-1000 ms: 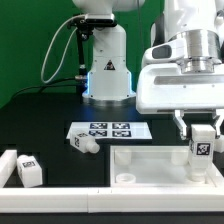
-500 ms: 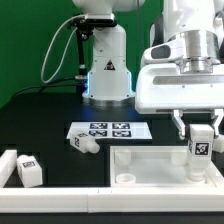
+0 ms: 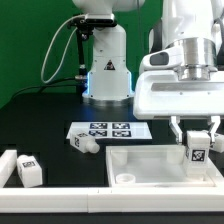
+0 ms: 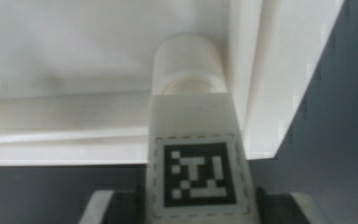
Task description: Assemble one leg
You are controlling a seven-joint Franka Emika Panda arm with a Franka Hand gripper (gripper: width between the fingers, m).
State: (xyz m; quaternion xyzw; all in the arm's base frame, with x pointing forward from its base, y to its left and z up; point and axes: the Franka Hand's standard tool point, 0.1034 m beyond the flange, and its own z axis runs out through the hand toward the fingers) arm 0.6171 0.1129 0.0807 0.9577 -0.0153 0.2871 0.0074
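Arm comes down from above at the exterior view's right, wrist tilted, its boxy white housing over the panel's right end. Tool [image 3: 196, 137] points down at a slant. Its fingers are parted only by the leg's width and clamp the leg [image 3: 197, 151] from both sides.

Leg is upright: a stubby, smooth white plastic peg with a square black-and-white tag facing the camera. Its lower end is inside the panel [image 3: 150, 160], by the near right corner. Cannot tell whether it touches the floor.

Panel is a flat white square with a raised rim and a matte surface; a small round socket [image 3: 125, 178] sits at its near left corner. In the wrist view the leg [image 4: 194, 120] runs down beside the rim, rounded tip at the top, tag at the gripped end.

Bench [image 3: 40, 120] is black and matte. Marker board [image 3: 105, 130] lies just beyond the panel, with a loose peg [image 3: 85, 143] on its side at the board's left end. A tagged peg [image 3: 28, 170] sits at near left, well apart.
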